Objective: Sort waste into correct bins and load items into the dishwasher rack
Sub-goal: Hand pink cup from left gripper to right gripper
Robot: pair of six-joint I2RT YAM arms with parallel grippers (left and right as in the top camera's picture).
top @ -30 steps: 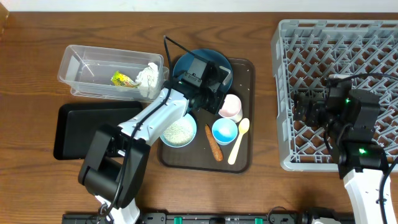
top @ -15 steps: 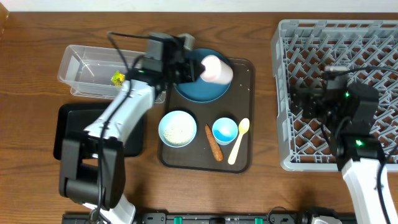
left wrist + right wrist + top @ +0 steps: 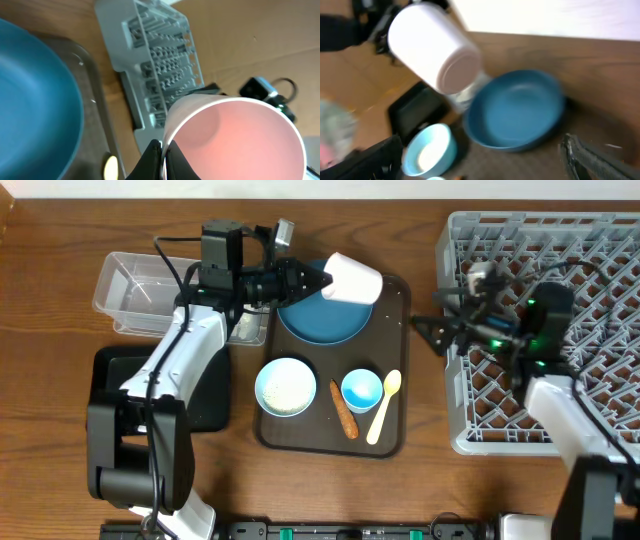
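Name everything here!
brown serving tray: 1, brown, middle
small pink cup: 1, pink, aloft
dark blue plate: 1, blue, serving tray
pale blue bowl: 1, blue, serving tray
small blue cup: 1, blue, serving tray
pale yellow spoon: 1, yellow, serving tray
orange carrot piece: 1, orange, serving tray
clear plastic tub: 1, clear, left
shallow black tray: 1, black, left
grey plastic rack: 1, grey, right
left pincer: 1, black, shut
right pincer: 1, black, open
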